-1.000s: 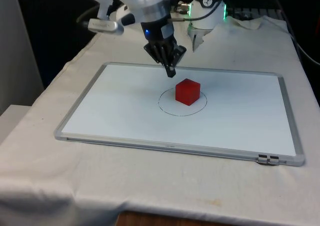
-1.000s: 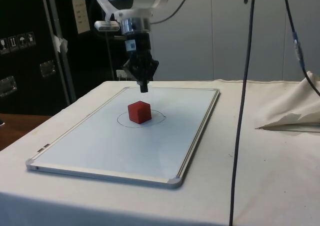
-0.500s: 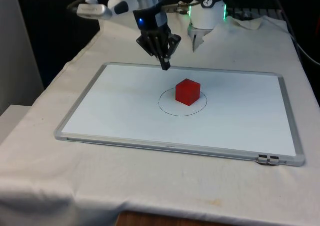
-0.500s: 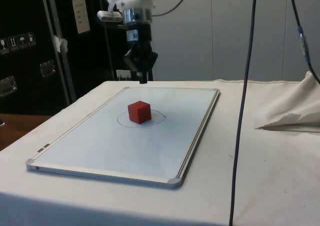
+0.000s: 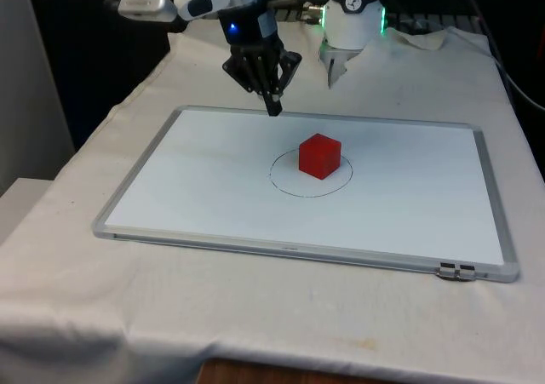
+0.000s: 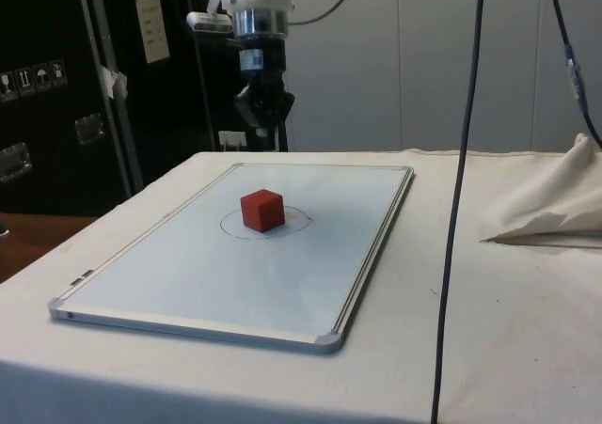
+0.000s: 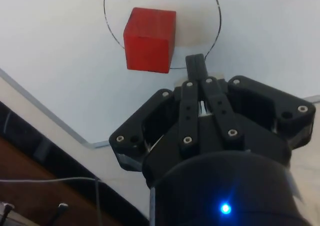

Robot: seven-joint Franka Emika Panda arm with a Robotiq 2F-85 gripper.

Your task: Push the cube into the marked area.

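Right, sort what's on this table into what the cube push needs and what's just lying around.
Part of the job:
- red cube, sitting inside the circle
- drawn circle, the marked area
- whiteboard, the surface both are on
- end effector, fingers together, raised near the board's far edge

Just lying about:
- crumpled cloth on the table beside the board
- hanging black cable

A black cable (image 6: 458, 198) hangs down the right of the side view, with crumpled cloth (image 6: 555, 203) at the right edge.
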